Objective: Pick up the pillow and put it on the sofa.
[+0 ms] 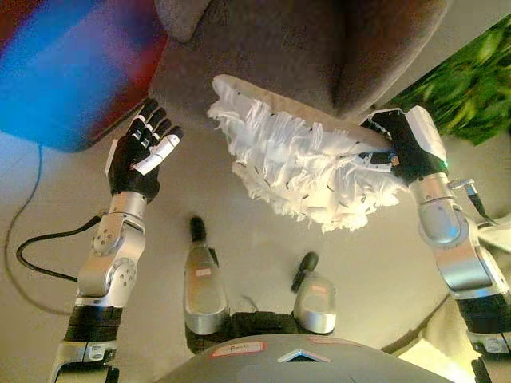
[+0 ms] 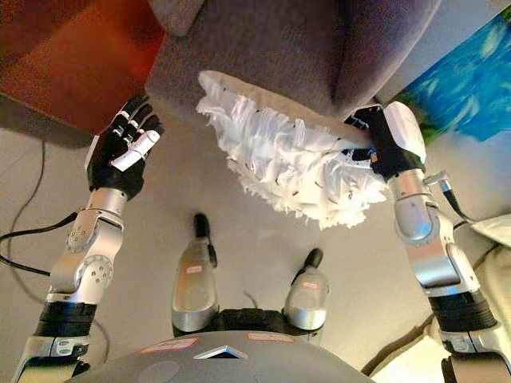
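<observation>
We count one white fringed pillow [image 1: 307, 163], one grey sofa [image 1: 279, 56] at the far side, one green plant [image 1: 471, 88] far right, and two robot hands: left hand [image 1: 142, 155], right hand [image 1: 403, 144].

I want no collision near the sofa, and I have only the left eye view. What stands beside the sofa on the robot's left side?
Observer: The right eye view shows a reddish-brown surface beside the sofa, ahead of the open left hand.
Operator: And what lies on the floor beyond the right arm?
Observer: A pale cream thing lies there, outside the right hand, which grips the white pillow. What it is, I cannot tell.
</observation>
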### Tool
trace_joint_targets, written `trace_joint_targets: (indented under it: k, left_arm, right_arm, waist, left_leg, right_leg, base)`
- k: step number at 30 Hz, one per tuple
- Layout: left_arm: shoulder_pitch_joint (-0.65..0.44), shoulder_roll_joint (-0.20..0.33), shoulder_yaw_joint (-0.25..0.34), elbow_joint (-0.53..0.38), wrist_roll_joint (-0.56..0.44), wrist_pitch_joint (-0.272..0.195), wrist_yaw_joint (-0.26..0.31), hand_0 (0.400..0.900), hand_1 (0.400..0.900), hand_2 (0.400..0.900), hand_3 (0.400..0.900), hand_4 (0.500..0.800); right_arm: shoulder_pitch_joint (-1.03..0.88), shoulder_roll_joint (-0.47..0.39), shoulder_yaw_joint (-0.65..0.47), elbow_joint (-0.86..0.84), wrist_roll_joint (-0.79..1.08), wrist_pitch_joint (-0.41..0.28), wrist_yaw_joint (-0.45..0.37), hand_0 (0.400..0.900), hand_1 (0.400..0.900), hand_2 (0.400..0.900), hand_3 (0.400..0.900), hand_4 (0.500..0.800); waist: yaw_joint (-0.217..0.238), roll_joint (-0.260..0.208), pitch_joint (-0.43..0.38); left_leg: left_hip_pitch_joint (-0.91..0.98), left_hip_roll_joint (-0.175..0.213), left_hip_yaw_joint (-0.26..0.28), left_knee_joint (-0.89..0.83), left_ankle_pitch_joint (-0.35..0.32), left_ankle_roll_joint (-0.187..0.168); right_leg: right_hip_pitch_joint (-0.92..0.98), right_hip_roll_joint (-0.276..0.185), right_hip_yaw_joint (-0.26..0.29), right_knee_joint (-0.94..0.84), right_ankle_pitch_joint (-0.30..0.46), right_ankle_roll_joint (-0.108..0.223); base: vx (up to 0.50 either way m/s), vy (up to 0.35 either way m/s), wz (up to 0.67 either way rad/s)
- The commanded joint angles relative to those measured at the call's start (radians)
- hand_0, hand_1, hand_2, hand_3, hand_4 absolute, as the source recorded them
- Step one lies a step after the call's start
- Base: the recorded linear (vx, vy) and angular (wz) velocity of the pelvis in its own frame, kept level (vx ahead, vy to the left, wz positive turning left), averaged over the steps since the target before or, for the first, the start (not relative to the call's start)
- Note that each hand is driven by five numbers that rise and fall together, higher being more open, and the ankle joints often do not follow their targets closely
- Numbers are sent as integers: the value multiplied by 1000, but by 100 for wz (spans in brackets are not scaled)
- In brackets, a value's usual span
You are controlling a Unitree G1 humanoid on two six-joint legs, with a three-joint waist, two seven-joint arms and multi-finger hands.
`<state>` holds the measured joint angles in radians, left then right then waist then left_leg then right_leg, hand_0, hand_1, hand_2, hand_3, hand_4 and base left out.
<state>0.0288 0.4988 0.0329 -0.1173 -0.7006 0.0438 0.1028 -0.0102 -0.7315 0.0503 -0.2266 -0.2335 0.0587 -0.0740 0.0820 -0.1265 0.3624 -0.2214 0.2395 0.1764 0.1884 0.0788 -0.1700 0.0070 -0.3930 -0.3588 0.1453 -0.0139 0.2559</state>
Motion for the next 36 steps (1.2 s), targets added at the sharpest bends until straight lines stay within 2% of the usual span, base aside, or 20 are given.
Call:
trace_joint_targets:
  k: [1,6,11,17,20,23,25,35,36]
  left_arm:
    - [43,2,29,-79,18,-56,10,900,900,900,900,800]
    - [65,2,55,-69,15,-41,23,900,900,900,900,800]
    - [100,12,73,-80,12,-22,-36,900,900,900,900,800]
    - [143,50,84,-134,-1,-7,-113,900,900,900,900,800]
    - [155,72,93,-143,-24,-6,-131,900,900,900,900,800]
    - [156,77,95,-142,-28,-8,-139,900,900,900,900,800]
    - [167,94,100,-142,-37,-6,-192,900,900,900,900,800]
    - [165,163,118,-145,-52,9,-272,900,900,900,900,800]
    - [163,171,118,-148,-52,11,-280,900,900,900,900,800]
  right_arm:
    - [-127,-78,-153,-148,117,-157,-55,400,400,400,400,500]
    - [-178,-143,-162,-120,195,-133,31,400,400,400,400,500]
    - [-281,-228,-118,29,277,-71,98,400,400,400,400,500]
    - [-436,-282,1,276,340,-85,55,400,400,400,400,500]
    - [-512,-283,59,374,357,-88,49,400,400,400,400,500]
    - [-537,-281,80,406,352,-94,47,400,400,400,400,500]
    - [-619,-293,143,505,348,-95,53,400,400,400,400,500]
    - [-869,-347,324,825,343,-43,47,400,400,400,400,500]
    - [-900,-356,355,872,339,6,33,508,508,508,508,565]
  waist:
    - [-4,20,-227]
    - [15,16,-282]
    - [59,-9,-310]
    - [120,-38,-314]
    - [147,-44,-309]
    - [156,-46,-306]
    - [195,-49,-294]
    - [283,-73,-255]
    - [293,-77,-249]
  left_leg:
    - [211,22,18,-101,-76,63]
    - [281,17,29,-201,-47,49]
    - [305,12,18,-254,-26,36]
    - [294,17,-13,-259,-17,29]
    - [289,18,-31,-257,-13,30]
    - [288,17,-41,-256,-12,30]
    - [283,14,-78,-256,-13,27]
    - [246,33,-136,-245,-12,13]
    - [240,37,-141,-244,-11,12]
  right_leg:
    - [-27,30,21,-124,188,-26]
    - [31,41,-14,-172,193,-24]
    - [70,45,-63,-187,201,-24]
    - [99,53,-110,-197,196,-29]
    - [111,55,-128,-197,195,-30]
    - [115,54,-134,-195,195,-29]
    - [133,57,-152,-203,195,-27]
    - [145,61,-187,-214,207,-9]
    - [143,59,-191,-215,211,-6]
  base:
    - [115,34,3]
    - [102,37,10]
    - [111,-9,25]
    - [110,-47,21]
    - [108,-33,14]
    - [79,-27,9]
    - [163,-78,19]
    - [61,-99,8]
    - [20,-120,9]
